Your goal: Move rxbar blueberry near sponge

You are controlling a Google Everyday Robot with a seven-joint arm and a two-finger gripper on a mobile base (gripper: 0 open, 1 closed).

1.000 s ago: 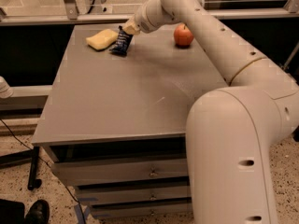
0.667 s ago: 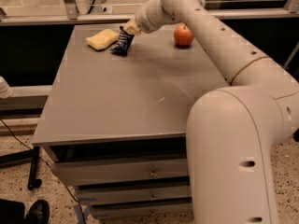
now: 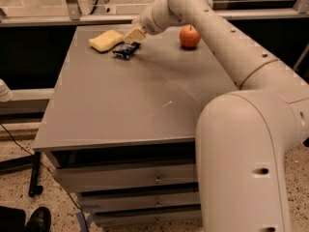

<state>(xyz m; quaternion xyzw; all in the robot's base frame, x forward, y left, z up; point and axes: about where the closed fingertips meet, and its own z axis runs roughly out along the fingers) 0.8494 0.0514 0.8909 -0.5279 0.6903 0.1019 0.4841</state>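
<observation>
The rxbar blueberry (image 3: 126, 50), tilted up under the gripper (image 3: 134, 35) a second ago, now lies flatter on the table (image 3: 145, 110) just beside the sponge (image 3: 106, 40); the gripper sits at its far end; it has let go; placement looks nearly done.

Grey table (image 3: 120, 110) over a stack of drawers (image 3: 145, 178), pale yellow sponge (image 3: 106, 40) at far left, rxbar blueberry (image 3: 126, 50) lying just beside it, red apple (image 3: 189, 36) well apart at far right, gripper (image 3: 135, 35) just above the bar.
</observation>
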